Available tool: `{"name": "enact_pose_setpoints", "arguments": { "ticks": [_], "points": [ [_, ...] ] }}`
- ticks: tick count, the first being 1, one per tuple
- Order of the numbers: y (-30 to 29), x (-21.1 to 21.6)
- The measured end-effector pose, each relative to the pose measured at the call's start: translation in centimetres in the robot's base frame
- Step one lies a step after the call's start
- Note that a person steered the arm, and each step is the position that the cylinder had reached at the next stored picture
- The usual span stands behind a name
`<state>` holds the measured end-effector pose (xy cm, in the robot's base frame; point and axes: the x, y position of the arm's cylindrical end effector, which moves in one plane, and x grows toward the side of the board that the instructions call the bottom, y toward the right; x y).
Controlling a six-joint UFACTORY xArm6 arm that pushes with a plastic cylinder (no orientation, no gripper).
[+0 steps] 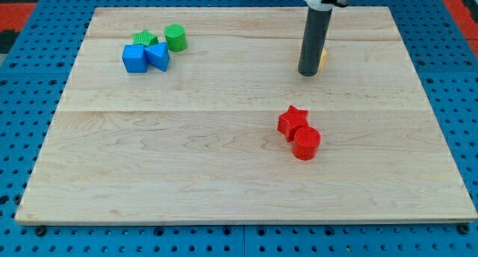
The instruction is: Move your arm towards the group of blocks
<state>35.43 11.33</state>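
Note:
A group of blocks sits at the view's upper left: a green star [144, 39], a green cylinder [175, 37], a blue cube [134, 58] and a blue triangular block [158, 56], close together. My tip [308, 73] rests on the board at the upper right of centre, far to the right of that group. A yellow block [322, 58] is mostly hidden just behind the rod. A red star [293, 121] and a red cylinder [306, 143] touch each other below my tip.
The wooden board [187, 175] lies on a blue pegboard surface [30, 85]. The board's edges run near all four sides of the view.

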Motion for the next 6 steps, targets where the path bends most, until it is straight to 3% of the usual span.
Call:
{"name": "enact_pose_setpoints", "arguments": {
  "ticks": [3,4,5,6],
  "points": [
    [-9.9,-11.1],
    [-18.3,-14.8],
    [-28.6,-14.9],
    [-35.7,-9.2]
  ]
}}
